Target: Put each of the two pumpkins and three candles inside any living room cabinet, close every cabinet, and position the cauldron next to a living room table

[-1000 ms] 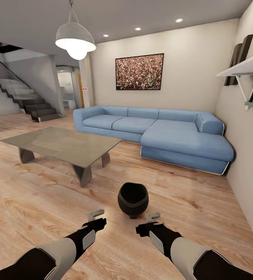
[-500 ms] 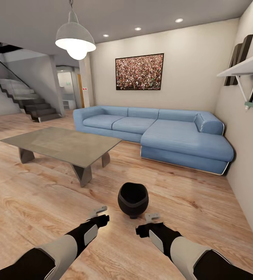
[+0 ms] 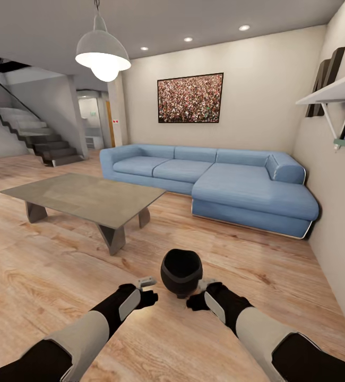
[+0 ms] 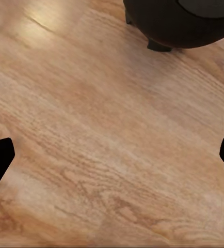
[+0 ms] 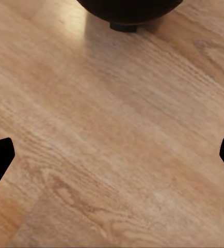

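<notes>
the cauldron [image 3: 181,271] is sitting on the wooden floor [image 3: 61,276], a little apart from the near corner of the grey table [image 3: 85,197], with the blue sofa [image 3: 215,183] well behind it. the left tool [image 3: 147,291] is reaching in just beside the pot's left flank and the right tool [image 3: 200,294] is hanging just beside its right flank, neither one touching it as far as the head view shows. in both wrist views the fingertips are sitting wide apart at the frame edges with bare floor between them, so both tools are released and holding nothing, and the pot's black underside and a small foot [image 4: 158,46] are showing ahead. the step in hand is probably a two-armed pickup or shove toward the table. doing it well means bringing both tools in level and at matching height against the round body, pressing evenly so the glossy pot is not squirting out or tipping, then moving it slowly and stopping short of the slab leg [image 3: 112,237].
</notes>
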### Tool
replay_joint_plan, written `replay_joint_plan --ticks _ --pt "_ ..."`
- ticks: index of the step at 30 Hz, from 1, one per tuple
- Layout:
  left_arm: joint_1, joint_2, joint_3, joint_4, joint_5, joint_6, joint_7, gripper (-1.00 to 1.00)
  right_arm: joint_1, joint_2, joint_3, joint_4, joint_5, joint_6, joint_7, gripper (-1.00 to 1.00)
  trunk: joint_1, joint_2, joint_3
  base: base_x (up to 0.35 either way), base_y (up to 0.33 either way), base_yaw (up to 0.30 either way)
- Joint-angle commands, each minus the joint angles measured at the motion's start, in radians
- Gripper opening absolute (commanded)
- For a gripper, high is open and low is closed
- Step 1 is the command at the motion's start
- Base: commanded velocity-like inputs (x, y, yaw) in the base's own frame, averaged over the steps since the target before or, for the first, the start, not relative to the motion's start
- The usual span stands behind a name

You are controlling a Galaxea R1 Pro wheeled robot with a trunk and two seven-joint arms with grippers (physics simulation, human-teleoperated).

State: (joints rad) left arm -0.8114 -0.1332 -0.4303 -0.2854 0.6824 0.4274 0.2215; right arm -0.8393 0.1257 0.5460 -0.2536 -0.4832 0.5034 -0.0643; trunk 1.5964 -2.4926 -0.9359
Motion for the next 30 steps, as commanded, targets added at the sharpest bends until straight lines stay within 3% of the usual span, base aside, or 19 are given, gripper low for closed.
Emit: replay_joint_plan --ticks 1,7,13,17,20,30 --pt "-0.001 0.001 -0.007 -0.002 0.011 0.009 0.009 1.00 -0.007 -0.004 0.004 -0.006 -0.011 0.015 -0.007 1.00 0.000 0.000 -0.001 0.000 0.000 0.000" --pt "-0.007 0.000 -0.007 -0.003 0.010 0.081 0.017 1.00 -0.067 -0.017 -0.068 -0.024 -0.010 0.081 -0.010 1.00 0.000 0.000 -0.001 0.000 0.000 0.000" --pt "-0.010 0.001 -0.007 -0.006 0.010 0.119 0.037 1.00 -0.088 -0.041 -0.082 -0.026 -0.010 0.089 -0.070 1.00 0.000 0.000 -0.001 0.000 0.000 0.000" --pt "-0.011 -0.001 -0.004 -0.013 0.014 0.125 0.043 1.00 -0.096 -0.045 -0.081 -0.025 -0.015 0.091 -0.138 1.00 0.000 0.000 -0.001 0.000 0.000 0.000" --pt "-0.012 -0.007 -0.002 -0.013 0.015 0.123 0.042 1.00 -0.096 -0.045 -0.079 -0.024 -0.019 0.091 -0.142 1.00 0.000 0.000 -0.001 0.000 0.000 0.000" --pt "-0.011 -0.024 0.001 -0.004 0.013 0.107 0.036 1.00 -0.092 -0.045 -0.075 -0.020 -0.131 0.087 -0.146 1.00 0.000 0.000 -0.001 0.000 0.000 0.000"
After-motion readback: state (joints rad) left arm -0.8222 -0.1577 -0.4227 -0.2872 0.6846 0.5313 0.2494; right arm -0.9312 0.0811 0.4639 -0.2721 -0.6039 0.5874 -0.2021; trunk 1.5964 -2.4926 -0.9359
